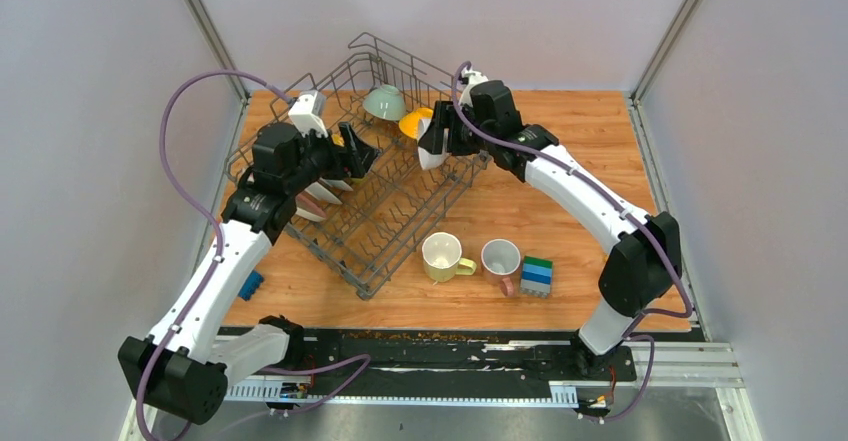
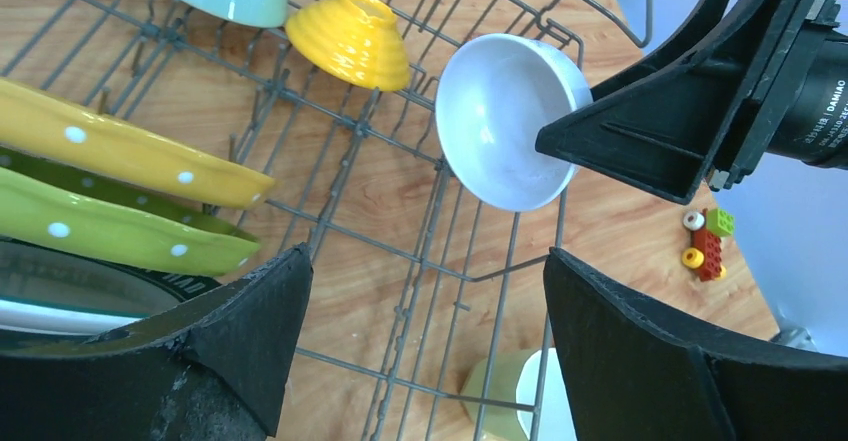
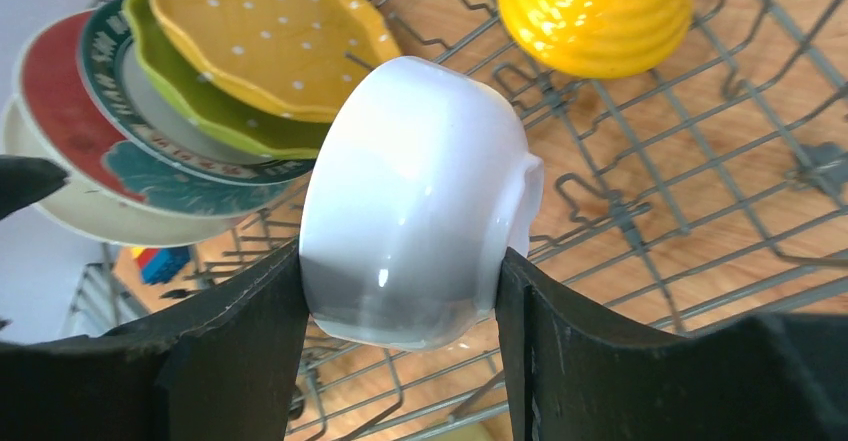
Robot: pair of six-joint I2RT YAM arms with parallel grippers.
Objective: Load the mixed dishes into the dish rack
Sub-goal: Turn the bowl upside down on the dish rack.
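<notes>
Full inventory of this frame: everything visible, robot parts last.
dish rack: 1, grey wire, table's left-centre
plates: at least 4, yellow, green, patterned, red-cream, upright in rack
pale green bowl: 1, rack's far end
yellow-orange bowl: 1, beside it
white bowl: 1, held over rack
pale yellow mug: 1, on table
pink-handled mug: 1, white, beside it
block stack: 1, green-blue, beside mugs
toy bricks: cluster, red-green-yellow, outside rack
table: 1, wood
left gripper: open, over rack
right gripper: clamped on white bowl

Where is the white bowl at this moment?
Top view: the white bowl is held by the right gripper, jaws shut on it, at the dish rack's right side, beside the yellow-orange bowl.
</notes>
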